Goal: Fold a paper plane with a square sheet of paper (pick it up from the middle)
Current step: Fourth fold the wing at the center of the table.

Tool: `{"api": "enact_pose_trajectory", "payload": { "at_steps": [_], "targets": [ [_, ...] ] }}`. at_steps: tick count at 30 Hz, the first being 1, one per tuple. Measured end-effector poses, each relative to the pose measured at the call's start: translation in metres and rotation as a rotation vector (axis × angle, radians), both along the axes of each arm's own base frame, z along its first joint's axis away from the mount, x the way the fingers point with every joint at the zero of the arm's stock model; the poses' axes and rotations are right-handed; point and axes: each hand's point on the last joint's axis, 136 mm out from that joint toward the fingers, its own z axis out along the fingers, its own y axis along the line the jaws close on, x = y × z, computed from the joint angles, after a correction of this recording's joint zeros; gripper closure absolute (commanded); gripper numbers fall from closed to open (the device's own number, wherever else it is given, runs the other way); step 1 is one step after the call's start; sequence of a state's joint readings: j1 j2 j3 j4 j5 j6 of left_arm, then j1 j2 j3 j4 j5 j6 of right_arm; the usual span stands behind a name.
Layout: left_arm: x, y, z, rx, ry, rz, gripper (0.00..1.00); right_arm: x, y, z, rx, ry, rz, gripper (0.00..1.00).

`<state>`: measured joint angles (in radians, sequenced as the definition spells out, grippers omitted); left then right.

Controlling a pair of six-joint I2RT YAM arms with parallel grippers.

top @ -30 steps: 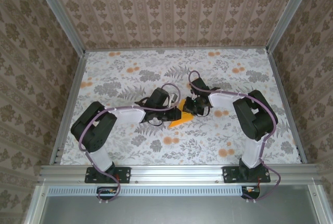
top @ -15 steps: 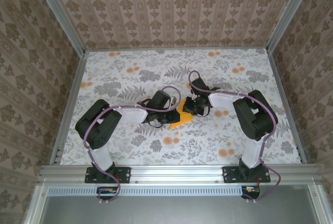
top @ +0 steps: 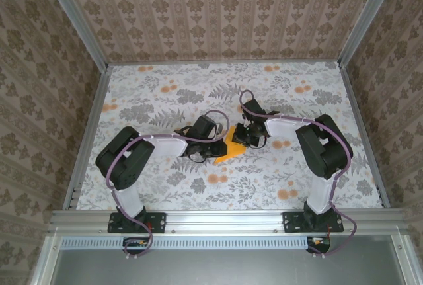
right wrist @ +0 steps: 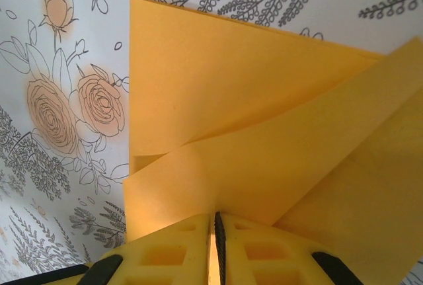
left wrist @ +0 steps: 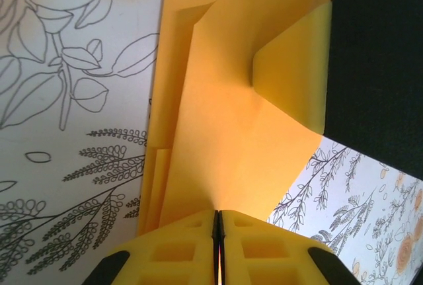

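The orange-yellow sheet of paper (top: 230, 150) lies mid-table, folded into a pointed wedge of layered flaps. My left gripper (top: 221, 145) comes at it from the left and my right gripper (top: 240, 137) from the right, so they meet over it. In the left wrist view the paper (left wrist: 225, 120) rises as a raised flap into my left gripper (left wrist: 217, 216), whose jaws are shut on its edge. My right gripper's yellow finger (left wrist: 296, 67) presses the same flap further up. In the right wrist view a flap of the paper (right wrist: 264, 159) runs into my right gripper (right wrist: 215, 219), slightly open.
The table (top: 165, 100) carries a grey leaf print with small orange flowers (top: 213, 178). Patterned walls and aluminium rails (top: 89, 133) bound it on three sides. The two arm bases (top: 135, 222) stand at the near edge.
My left arm has moved down toward the paper and its jaws have pinched tighter on the flap. Less of the paper's near tip shows from above. The right arm has held still.
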<state>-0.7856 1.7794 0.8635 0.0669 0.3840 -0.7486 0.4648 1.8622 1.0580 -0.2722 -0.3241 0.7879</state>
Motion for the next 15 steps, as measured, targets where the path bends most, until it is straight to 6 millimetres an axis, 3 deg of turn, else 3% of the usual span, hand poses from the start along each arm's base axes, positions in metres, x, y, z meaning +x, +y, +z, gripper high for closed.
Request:
{"api": "enact_pose_trajectory", "payload": {
  "at_steps": [15],
  "targets": [
    [-0.0001,0.0043,-0.0056,0.022,0.01,0.015,0.98,0.0018,0.0053,0.0061,0.056,-0.024,0.04,0.87]
  ]
}}
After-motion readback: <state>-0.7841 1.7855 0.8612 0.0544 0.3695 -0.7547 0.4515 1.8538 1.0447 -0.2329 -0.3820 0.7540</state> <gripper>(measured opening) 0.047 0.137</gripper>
